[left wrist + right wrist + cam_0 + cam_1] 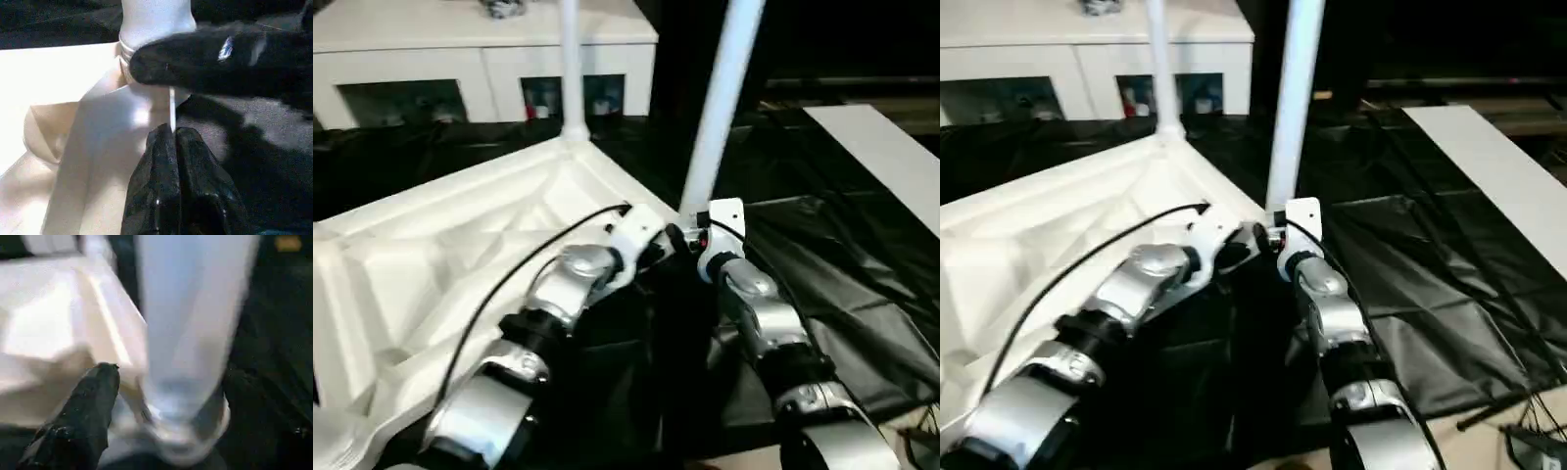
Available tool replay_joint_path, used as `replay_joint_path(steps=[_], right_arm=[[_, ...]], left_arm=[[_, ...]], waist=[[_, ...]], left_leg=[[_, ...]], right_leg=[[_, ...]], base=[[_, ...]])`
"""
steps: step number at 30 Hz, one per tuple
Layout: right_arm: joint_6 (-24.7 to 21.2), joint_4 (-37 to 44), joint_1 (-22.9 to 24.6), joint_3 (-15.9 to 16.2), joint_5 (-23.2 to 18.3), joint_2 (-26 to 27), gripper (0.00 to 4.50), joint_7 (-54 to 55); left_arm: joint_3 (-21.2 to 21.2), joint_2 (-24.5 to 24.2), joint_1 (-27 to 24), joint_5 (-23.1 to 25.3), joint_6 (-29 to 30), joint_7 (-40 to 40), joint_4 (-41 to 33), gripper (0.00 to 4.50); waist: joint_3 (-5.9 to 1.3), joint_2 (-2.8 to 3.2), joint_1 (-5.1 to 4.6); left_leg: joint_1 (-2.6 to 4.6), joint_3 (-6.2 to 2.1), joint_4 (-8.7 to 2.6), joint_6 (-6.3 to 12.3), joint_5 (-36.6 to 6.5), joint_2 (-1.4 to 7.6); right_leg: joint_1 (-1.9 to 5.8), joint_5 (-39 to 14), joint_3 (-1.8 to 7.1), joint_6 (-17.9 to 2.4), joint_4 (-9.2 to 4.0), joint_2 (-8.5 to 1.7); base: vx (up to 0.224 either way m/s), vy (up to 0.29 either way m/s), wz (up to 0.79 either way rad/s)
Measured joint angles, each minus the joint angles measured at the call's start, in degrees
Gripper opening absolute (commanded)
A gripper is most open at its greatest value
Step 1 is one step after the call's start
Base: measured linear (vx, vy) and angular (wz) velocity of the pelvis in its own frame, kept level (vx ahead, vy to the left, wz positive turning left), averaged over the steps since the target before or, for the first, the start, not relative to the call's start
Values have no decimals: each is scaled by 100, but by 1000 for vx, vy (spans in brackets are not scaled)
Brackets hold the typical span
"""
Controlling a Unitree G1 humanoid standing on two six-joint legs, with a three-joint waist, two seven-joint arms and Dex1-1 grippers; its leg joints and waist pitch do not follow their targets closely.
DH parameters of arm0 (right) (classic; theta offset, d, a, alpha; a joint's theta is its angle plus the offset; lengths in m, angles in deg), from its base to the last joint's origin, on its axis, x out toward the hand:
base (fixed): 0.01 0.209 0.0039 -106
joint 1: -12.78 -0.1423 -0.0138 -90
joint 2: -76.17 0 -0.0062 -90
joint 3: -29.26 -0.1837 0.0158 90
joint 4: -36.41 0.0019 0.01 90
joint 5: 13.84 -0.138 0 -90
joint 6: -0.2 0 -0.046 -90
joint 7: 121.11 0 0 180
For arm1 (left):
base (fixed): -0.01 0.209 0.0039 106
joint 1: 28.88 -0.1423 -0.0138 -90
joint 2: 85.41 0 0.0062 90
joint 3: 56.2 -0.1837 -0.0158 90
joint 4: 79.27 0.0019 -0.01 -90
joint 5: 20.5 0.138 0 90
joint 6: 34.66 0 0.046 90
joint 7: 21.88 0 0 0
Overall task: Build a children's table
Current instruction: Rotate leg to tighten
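Note:
The white tabletop lies upside down on black cloth, ribbed underside up. One white leg stands upright in the far corner socket. A second leg stands upright at the near right corner, and both grippers meet at its base. My right gripper is open, with a black finger on either side of the leg's foot and a gap on one side. My left gripper is shut, with its tips close to the rounded socket just below the right gripper's finger.
A white cabinet with glass-fronted compartments stands behind the tabletop. A white board lies on the black cloth at the far right. Loose cables lie at the near right corner.

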Motion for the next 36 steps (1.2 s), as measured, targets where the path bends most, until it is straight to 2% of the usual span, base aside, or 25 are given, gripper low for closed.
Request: replay_joint_path(steps=[3, 4, 6, 8, 14, 19, 26, 30, 32, 33, 36], right_arm=[[-36, 498, 196, 94, -154, -244, 394, -470], [-63, 768, 371, 166, -217, -443, 418, -803], [-179, 1411, 813, 411, -382, -1015, 418, -1730], [-273, 1748, 1093, 534, -440, -1437, 418, -2393], [-442, 2205, 1311, 737, -635, -2221, 418, -3666], [-698, 2272, 1308, 849, -857, -2300, 418, -4247], [-816, 2193, 1202, 1036, -846, -2567, 418, -4870], [-806, 1988, 1090, 1038, -806, -2528, 372, -4864], [-810, 1928, 1035, 1035, -806, -2518, 372, -4856], [-810, 1926, 1024, 1035, -806, -2513, 347, -4857], [-805, 1887, 1017, 1035, -799, -2510, 334, -4858]], left_arm=[[-63, -219, -172, -24, 19, -379, -308, 0], [-119, -336, -237, -31, 37, -597, -462, 0], [-276, -746, -456, -119, 57, -1270, -930, 0], [-333, -987, -576, -222, 144, -1695, -1228, 0], [-517, -1617, -881, -548, 378, -2882, -1940, 0], [-582, -1750, -965, -579, 446, -3160, -2158, 0], [-660, -1813, -1005, -590, 652, -3277, -2380, 0], [-659, -1811, -1005, -590, 658, -3280, -2388, 0], [-659, -1809, -1005, -590, 661, -3275, -2395, 0], [-659, -1809, -1005, -590, 662, -3275, -2398, 0], [-659, -1811, -1005, -590, 664, -3277, -2404, 0]], waist=[[0, 0, 22], [0, 1, 53], [1, 1, 124], [5, -5, 139], [9, -10, 165], [14, -17, 202], [23, -35, 217], [27, -41, 234], [29, -45, 241], [30, -46, 244], [30, -46, 254]], left_leg=[[3, -2, -12, 0, 0, 2], [2, -3, -17, -1, 0, 2], [2, -2, -17, -1, 0, 3], [-1, 1, -17, 0, 0, 3], [-1, 3, -18, -1, -1, 3], [-4, 10, -15, -1, 0, 2], [-4, 12, -13, -1, 0, 2], [-4, 12, -12, 0, 0, 2], [-4, 12, -10, 0, 0, 2], [-4, 12, -11, 0, 0, 2], [-4, 12, -10, 0, 0, 2]], right_leg=[[0, -2, -4, 2, -1, 2], [0, -3, -5, 4, -4, 3], [2, -11, -4, 17, -8, 3], [1, -12, -3, 18, -13, 3], [1, -12, -2, 17, -15, 2], [8, -12, 7, 17, -15, 1], [9, -12, 6, 17, -11, -1], [9, -12, 7, 17, -10, -1], [9, -11, 6, 17, -9, -1], [9, -11, 7, 16, -9, -1], [9, -11, 6, 16, -6, -1]], base=[[0, 0, 0], [0, 0, 0], [0, 0, 0], [0, 0, 0], [0, 0, 0], [0, 0, 0], [0, 0, 0], [0, 0, 0], [0, 0, 0], [0, 0, 0], [0, 0, 0]])
